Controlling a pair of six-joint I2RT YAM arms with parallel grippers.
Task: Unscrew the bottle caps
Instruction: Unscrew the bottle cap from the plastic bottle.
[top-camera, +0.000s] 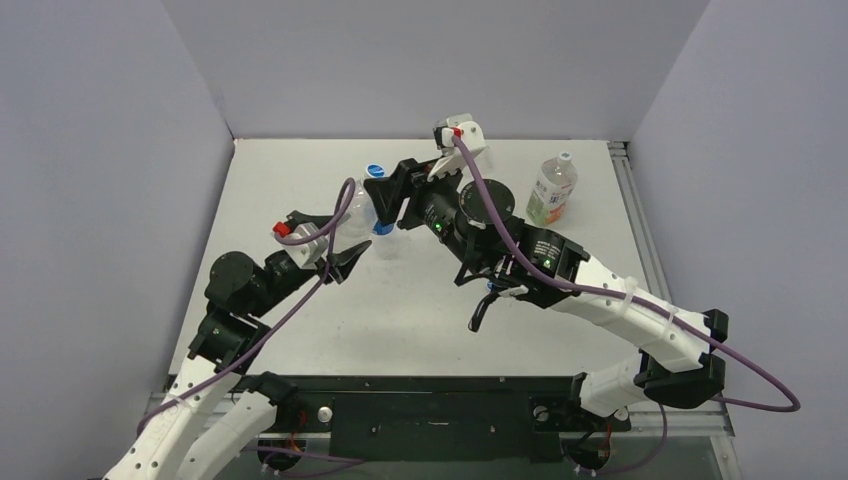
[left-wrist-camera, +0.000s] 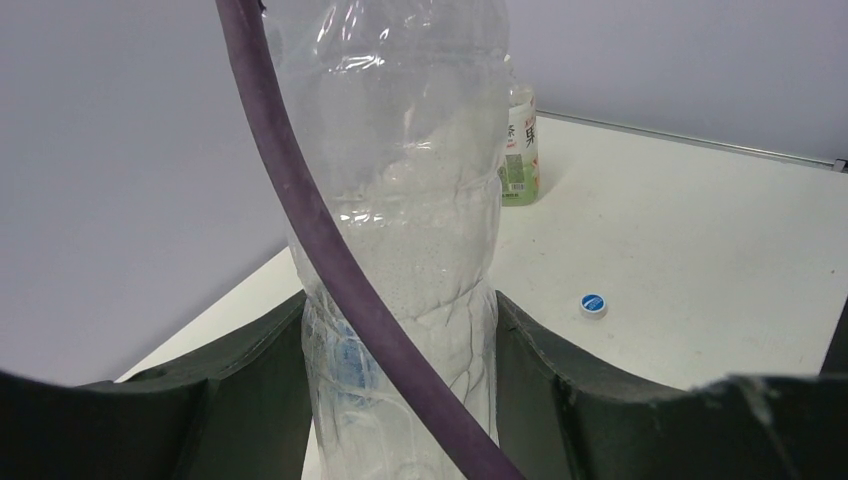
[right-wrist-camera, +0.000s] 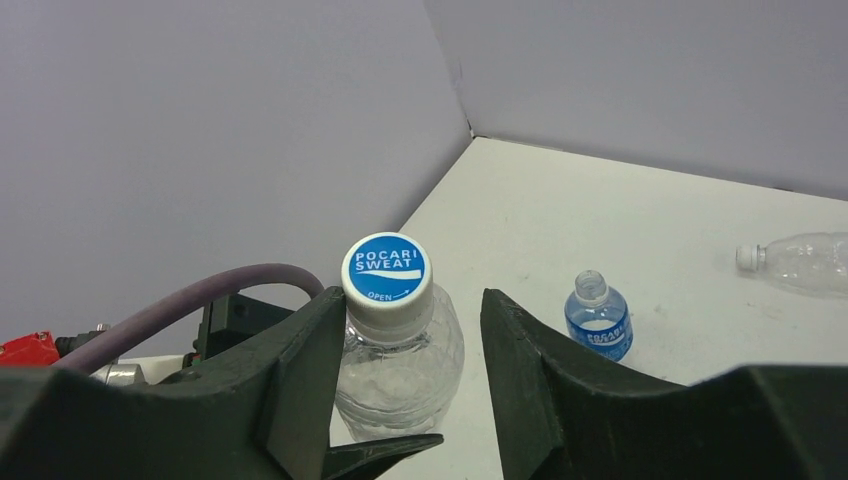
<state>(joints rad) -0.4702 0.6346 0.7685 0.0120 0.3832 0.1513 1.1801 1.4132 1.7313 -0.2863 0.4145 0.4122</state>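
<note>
Looking down from the top external view, the left gripper (top-camera: 347, 262) was clenched low on a clear crinkled plastic bottle (top-camera: 358, 215) at the left-middle of the white table (top-camera: 400, 335). The bottle's long axis stood roughly upright, and its round blue-topped screw cap (top-camera: 376, 170) showed at the far end. The right gripper (top-camera: 388, 200) reached across from the right to that neck, so the right arm was the one placed for the cap. A wider clear bottle with an orange-and-green label (top-camera: 551, 192) stood well apart at the far right, with its white cap (top-camera: 565, 157) on.

In the left wrist view, the left gripper's dark fingers (left-wrist-camera: 250, 385) pressed both sides of the crinkled bottle, with a purple cable (left-wrist-camera: 300, 200) crossing in front. A loose small blue cap (left-wrist-camera: 593, 304) lay on the table to the right, apart from the bottle.

In the right wrist view, the blue-topped cap sat between the right gripper's fingers (right-wrist-camera: 300, 370), directly ahead of the wrist. One finger lay against the cap's rim and the other stood clear of it, so the jaws straddled the cap, released rather than clamped. Beyond, a small clear bottle with a blue label (right-wrist-camera: 597, 322) stood uncapped, and a plain clear bottle lying on its side (right-wrist-camera: 805, 262) was at the far right.

The coming move likely turned on closing those jaws squarely across the cap and twisting about the bottle's upright axis.
</note>
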